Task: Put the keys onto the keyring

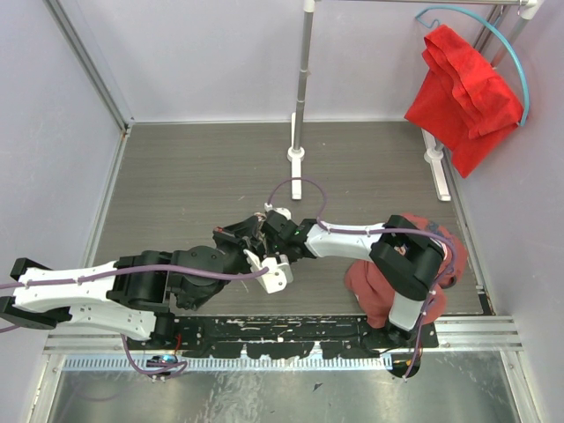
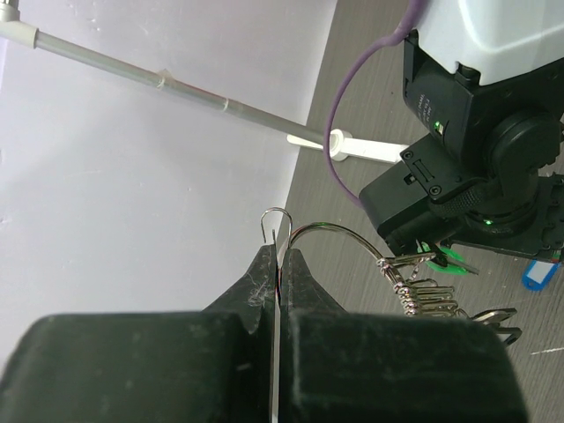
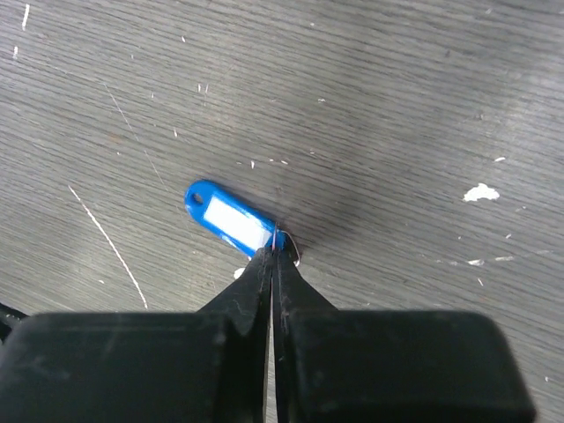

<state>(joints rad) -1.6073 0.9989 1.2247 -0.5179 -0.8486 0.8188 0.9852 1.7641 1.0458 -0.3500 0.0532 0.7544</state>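
Left fingers (image 2: pixel 260 284) clamp the keyring (image 2: pixel 328 226); right fingers (image 3: pixel 256 284), angled down, seemingly pinch blue-tagged key (image 3: pixel 227 218).

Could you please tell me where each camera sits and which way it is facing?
Top external: above and behind the bases, facing down at the table; both the left arm and right arm show.
Left wrist: faces along its own shut jaws, pinching the keyring, toward the right arm.
Right wrist: faces down at the table; its jaws pinch the blue tag's end.
Shared: both wrist views show the blue tag.
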